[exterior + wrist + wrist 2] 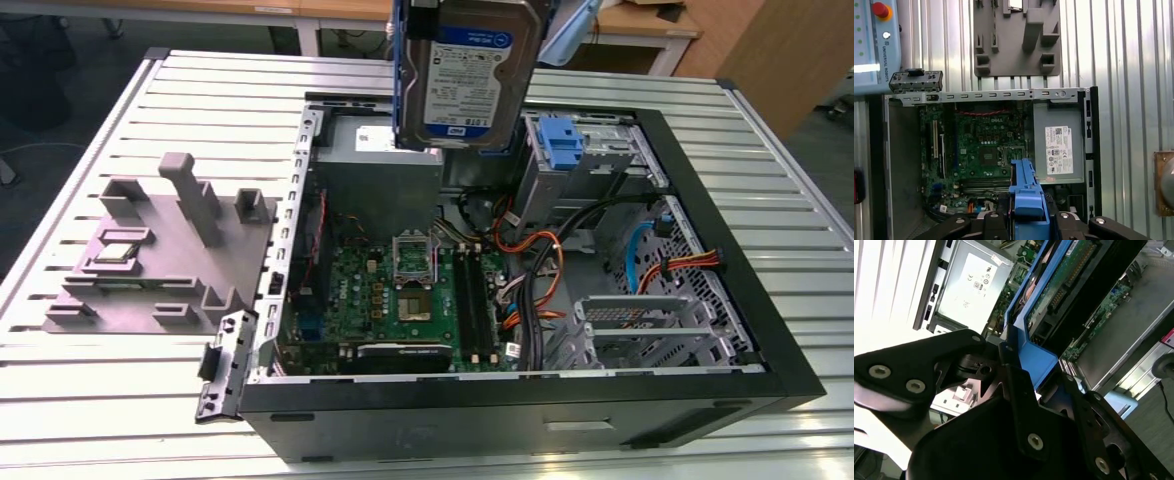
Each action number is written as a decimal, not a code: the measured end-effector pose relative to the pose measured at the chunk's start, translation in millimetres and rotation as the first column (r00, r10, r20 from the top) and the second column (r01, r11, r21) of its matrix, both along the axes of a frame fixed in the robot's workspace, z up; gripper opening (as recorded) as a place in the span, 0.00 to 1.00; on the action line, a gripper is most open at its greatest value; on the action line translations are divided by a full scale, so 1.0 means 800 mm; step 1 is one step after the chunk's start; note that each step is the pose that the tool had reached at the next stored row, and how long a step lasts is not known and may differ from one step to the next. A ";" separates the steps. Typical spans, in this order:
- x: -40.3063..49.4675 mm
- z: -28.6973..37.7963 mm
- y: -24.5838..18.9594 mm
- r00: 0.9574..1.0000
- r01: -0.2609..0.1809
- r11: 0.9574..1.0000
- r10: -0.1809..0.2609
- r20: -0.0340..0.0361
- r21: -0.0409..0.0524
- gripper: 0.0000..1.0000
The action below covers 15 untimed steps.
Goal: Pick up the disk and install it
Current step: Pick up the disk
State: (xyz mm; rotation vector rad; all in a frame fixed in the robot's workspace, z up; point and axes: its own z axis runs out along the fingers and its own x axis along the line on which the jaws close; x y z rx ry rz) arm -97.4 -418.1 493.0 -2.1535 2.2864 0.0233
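Now we see the disk [465, 75] hanging upright in the air over the far side of the open case [787, 385]. Its labelled face is turned to the exterior view, and its lower edge is above the power supply [367, 165]. In both wrist views the gripper [1036, 363] [1028, 223] has its jaws clenched on the disk's blue bracket, with a black finger [1018, 389] pressed against each side of the plastic. In the second wrist view we also see the disk's green circuit-board side. The case lies on the slatted table [134, 400], toward the table's edge at the exterior view's right, with the motherboard [400, 290] bare inside it. A blue caddy [563, 145] stands inside the case by its far wall, just beside the disk as the exterior view shows it. A grey fixture [147, 260] rests on the table toward the edge at the exterior view's left, just beside the case, with a small chip [118, 252] on it.
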 end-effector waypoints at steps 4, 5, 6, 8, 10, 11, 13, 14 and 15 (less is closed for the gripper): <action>0.000 -0.0034 -0.0007 1.000 0.000 1.000 0.000 0.012 0.000 0.37; 0.000 -0.0042 -0.0009 1.000 0.000 1.000 0.000 0.015 0.000 0.37; 0.000 -0.0046 -0.0013 1.000 0.000 1.000 0.000 0.015 0.000 0.37; 0.002 -0.0052 -0.0033 1.000 0.000 1.000 0.000 0.015 0.000 0.37; 0.002 -0.0057 -0.0067 1.000 0.000 1.000 0.000 0.015 0.000 0.37; 0.003 -0.0060 -0.0082 1.000 0.000 1.000 0.000 0.015 0.000 0.37; 0.003 -0.0066 -0.0108 1.000 0.000 1.000 0.000 0.015 0.000 0.37; 0.003 -0.0071 -0.0116 1.000 0.000 1.000 0.000 0.015 0.000 0.37; 0.004 -0.0074 -0.0121 1.000 0.000 1.000 0.000 0.015 0.000 0.37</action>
